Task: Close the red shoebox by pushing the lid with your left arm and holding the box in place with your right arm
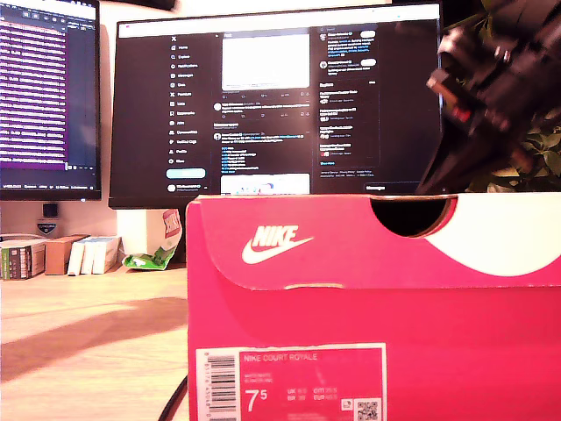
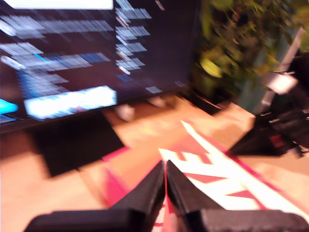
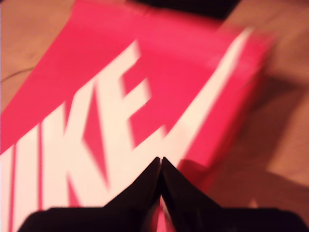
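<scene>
Red shoebox (image 1: 377, 307) fills the exterior view's foreground, sitting on the wooden desk (image 1: 88, 342), lid (image 1: 351, 241) down over the body. My second gripper (image 3: 161, 162) has fingertips pressed together with nothing between them, just above the lid's white lettering. My first gripper (image 2: 165, 166) is likewise pinched closed over the lid. Monitor (image 1: 280, 96) stands behind; plant (image 1: 535, 149) at the exterior view's right.
</scene>
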`<state>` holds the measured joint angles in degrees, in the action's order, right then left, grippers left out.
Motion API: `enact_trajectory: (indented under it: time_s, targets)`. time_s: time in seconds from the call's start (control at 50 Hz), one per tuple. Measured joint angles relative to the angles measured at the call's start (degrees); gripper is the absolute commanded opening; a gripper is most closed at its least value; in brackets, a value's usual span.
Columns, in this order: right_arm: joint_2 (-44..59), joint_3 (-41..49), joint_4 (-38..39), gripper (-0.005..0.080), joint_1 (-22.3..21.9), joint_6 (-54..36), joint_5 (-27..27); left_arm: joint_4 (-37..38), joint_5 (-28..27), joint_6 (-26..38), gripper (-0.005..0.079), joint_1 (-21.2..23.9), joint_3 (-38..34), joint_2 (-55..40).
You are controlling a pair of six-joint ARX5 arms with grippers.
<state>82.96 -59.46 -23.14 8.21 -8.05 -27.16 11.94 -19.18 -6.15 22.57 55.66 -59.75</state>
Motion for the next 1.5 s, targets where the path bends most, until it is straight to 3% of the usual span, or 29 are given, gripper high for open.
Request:
enact_trajectory:
  time_s: [0.4,0.58,0.9,1.2,1.5]
  targets:
    - [-11.8,0.2,1.2,-0.0012,-2.0,-0.5,11.6,7.5,-5.4,5.0,-0.0019,-11.5,-0.2,4.9]
    - [-19.9,4.6,2.9,-0.0012,-2.6,0.3,16.7,7.6,-7.8,5.7,-0.0019,-15.1,-2.0,8.0]
    - [-31.1,15.5,15.4,-0.0012,-3.4,2.0,26.6,2.7,-5.6,5.7,-0.0019,-17.9,-10.4,11.6]
    - [-36.4,22.8,23.2,-0.0012,-3.7,2.2,28.6,-6.1,-1.2,3.5,-0.0019,-18.3,-17.6,20.7]
    - [-43.4,31.0,26.2,-0.0012,-4.8,3.2,33.0,-8.1,1.5,4.0,-0.0019,-19.3,-24.7,24.1]
